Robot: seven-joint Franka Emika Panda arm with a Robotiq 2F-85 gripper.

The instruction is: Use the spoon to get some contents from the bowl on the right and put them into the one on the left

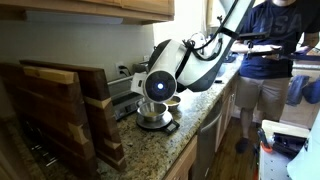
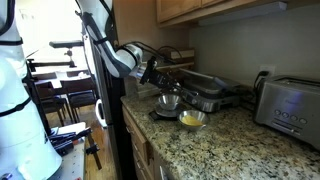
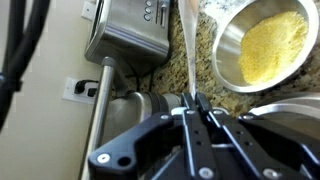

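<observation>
Currently held: spoon (image 3: 186, 50), a thin pale handle running away from the gripper (image 3: 193, 105); the jaws are nearly closed, pinching the handle's near end.
Spoon's scoop end: cut off at the top of the wrist view, so whether it carries a load cannot be told.
Contents: yellowish-tan grains (image 3: 268, 45) lying in the filled bowl (image 3: 224, 55), a shallow steel dish to the right of the handle in the wrist view.
Second bowl: steel (image 2: 168, 101), just beside the filled bowl, to its left and farther back in an exterior view, directly under the gripper; its fill cannot be told.
Surface: speckled granite countertop (image 2: 240, 140), only the filled bowl standing directly on it.
Neighbours: toaster (image 2: 290, 105) to the far right; grill press (image 2: 205, 92) just behind the bowls.
Risk, grip: a narrow handle pinched at one end may swivel between the pads and tip the scoop.
Risk, spill: fine grains would likely scatter over the granite if the spoon tilts or jerks between the bowls.
Risk, bowls: light steel may skid or rock if the spoon presses on a rim.
Risk, clearance: the wrist hangs close to the grill press; a wide swing could knock it.
</observation>
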